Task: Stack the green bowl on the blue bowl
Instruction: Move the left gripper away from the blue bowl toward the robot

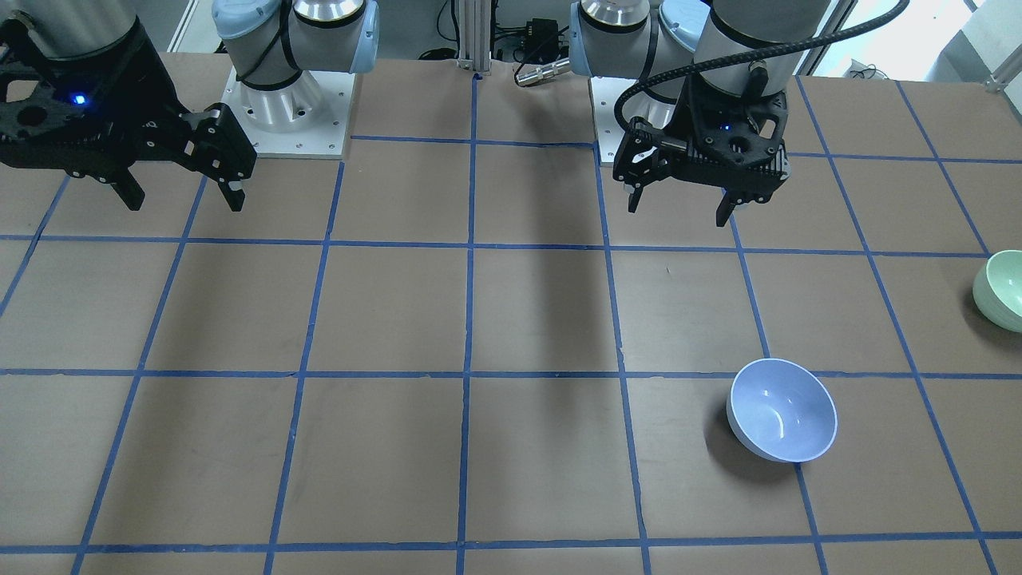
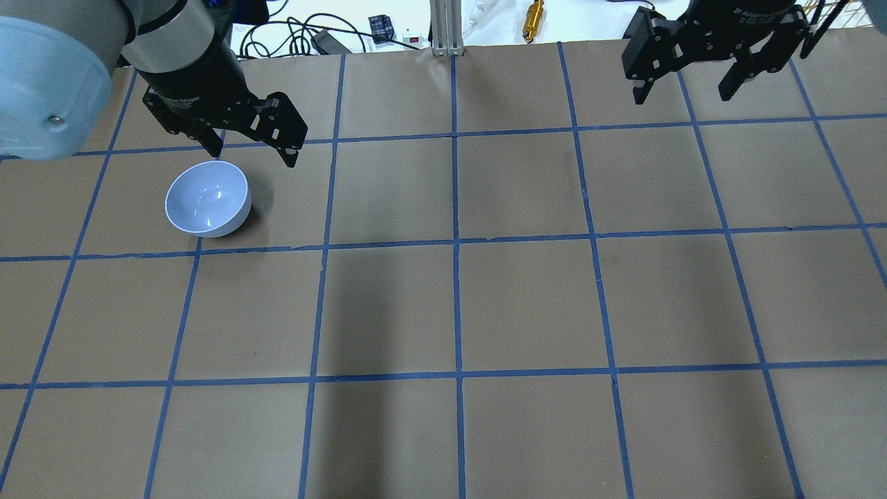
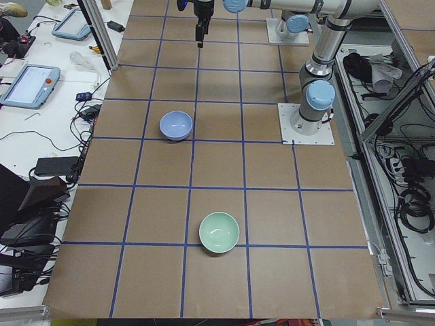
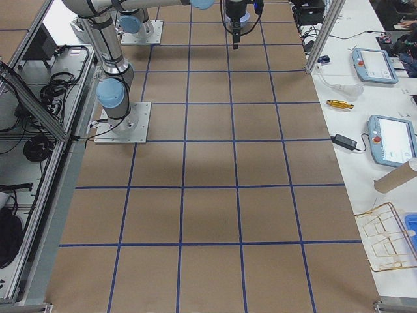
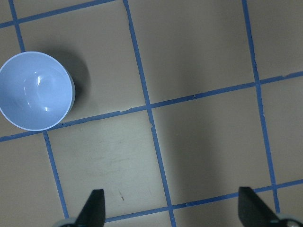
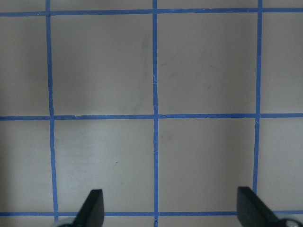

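Left hand [image 1: 677, 216] hangs spread wide above the blue-taped brown table [image 1: 543, 319].

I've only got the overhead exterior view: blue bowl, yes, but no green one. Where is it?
Observer: The green bowl sits on the table farther toward the robot's left end than the blue bowl, outside your frame.
Operator: Upright and empty?
Observer: Yes, opening up, nothing inside.
Operator: Left gripper near it?
Observer: No, the left gripper hangs open above the table, clearly apart from it.
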Robot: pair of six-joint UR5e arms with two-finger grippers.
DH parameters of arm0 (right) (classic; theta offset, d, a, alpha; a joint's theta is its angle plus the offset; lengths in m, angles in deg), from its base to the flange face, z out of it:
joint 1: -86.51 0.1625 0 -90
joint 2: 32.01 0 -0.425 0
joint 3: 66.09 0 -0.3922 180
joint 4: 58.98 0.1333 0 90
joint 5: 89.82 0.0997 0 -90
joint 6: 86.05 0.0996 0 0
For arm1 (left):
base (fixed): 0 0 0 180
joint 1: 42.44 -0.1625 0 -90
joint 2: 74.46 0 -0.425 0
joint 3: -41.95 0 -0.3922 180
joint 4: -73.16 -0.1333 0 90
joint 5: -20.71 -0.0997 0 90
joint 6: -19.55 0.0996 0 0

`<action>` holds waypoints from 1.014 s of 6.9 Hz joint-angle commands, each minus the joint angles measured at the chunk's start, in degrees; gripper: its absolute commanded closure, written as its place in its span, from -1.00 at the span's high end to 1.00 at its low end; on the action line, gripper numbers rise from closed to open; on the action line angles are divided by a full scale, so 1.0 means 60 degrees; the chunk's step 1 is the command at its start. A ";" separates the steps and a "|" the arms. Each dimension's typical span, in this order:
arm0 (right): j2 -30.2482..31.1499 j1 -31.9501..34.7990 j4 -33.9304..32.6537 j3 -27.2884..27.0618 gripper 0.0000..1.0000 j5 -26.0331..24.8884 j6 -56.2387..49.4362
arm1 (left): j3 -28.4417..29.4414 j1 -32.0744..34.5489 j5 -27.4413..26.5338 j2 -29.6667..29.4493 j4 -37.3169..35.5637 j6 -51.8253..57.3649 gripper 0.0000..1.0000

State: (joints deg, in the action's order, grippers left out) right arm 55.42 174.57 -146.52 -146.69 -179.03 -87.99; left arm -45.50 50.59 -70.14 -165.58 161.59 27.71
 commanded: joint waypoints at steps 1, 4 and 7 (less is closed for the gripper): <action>0.0003 0.0000 0.0000 0.0000 1.00 0.0015 0.0000 | -0.0001 0.0008 -0.0005 -0.0004 -0.0015 0.0002 1.00; -0.0011 0.0000 0.0000 0.0000 1.00 0.0015 0.0000 | -0.0030 -0.0254 -0.0005 -0.0004 -0.0015 0.0089 1.00; -0.0011 0.0000 0.0000 0.0000 1.00 0.0000 0.0000 | -0.0030 -0.1406 -0.0035 0.0141 0.0436 0.1955 1.00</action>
State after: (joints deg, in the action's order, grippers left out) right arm 55.38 174.57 -146.52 -146.69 -178.98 -87.99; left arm -45.67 45.70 -70.33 -165.21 162.70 33.84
